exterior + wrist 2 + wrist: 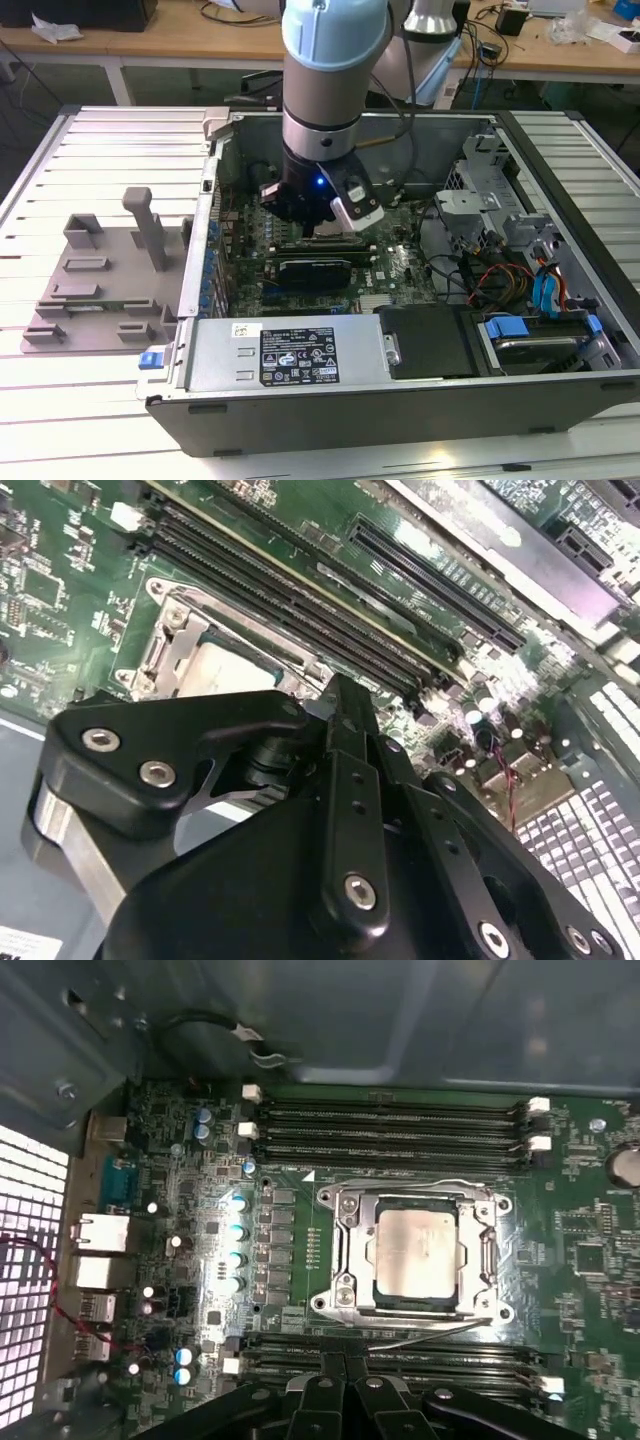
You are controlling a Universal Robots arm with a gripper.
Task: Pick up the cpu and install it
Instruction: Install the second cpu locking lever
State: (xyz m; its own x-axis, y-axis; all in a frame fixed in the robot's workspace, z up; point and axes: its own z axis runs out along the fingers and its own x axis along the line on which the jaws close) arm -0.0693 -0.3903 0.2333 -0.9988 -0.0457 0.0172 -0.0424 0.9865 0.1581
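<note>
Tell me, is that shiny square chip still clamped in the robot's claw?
No. In the first wrist view the chip lies flat inside the metal frame on the green board, apart from the claw.

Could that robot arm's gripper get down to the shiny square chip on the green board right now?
Probably yes. The gripper hangs inside the open computer case, and in the first wrist view the cpu lies in its socket frame with nothing over it.

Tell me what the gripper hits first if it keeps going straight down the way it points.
Most likely the motherboard beside the socket where the cpu already sits. The gripper hangs close above the memory slots there; depth is unclear, so which it meets first is uncertain.
</note>
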